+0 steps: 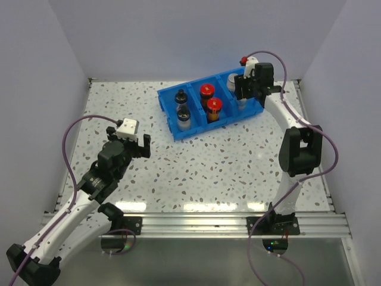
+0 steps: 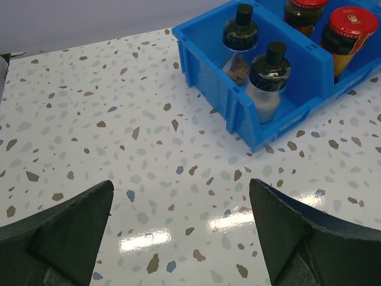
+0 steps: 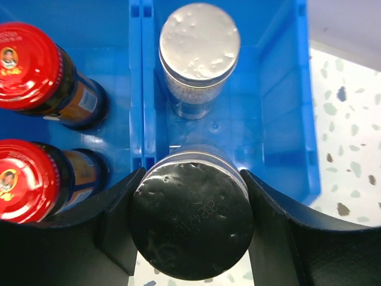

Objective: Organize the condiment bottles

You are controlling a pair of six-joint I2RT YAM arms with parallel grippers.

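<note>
— Two arms from above: how do they sit?
— The left arm is folded high over the table, with the left gripper well apart from the blue bin. The right arm stretches out, and the right gripper points down into the bin's right compartment.
— Left wrist view?
— Its fingers are spread wide with nothing between them. Two black-capped jars stand in the bin's left compartment.
— Right wrist view?
— Its fingers press both sides of a silver-capped jar in the right compartment. A second silver-capped jar stands beyond it, and the red-capped jars are in the next compartment.
</note>
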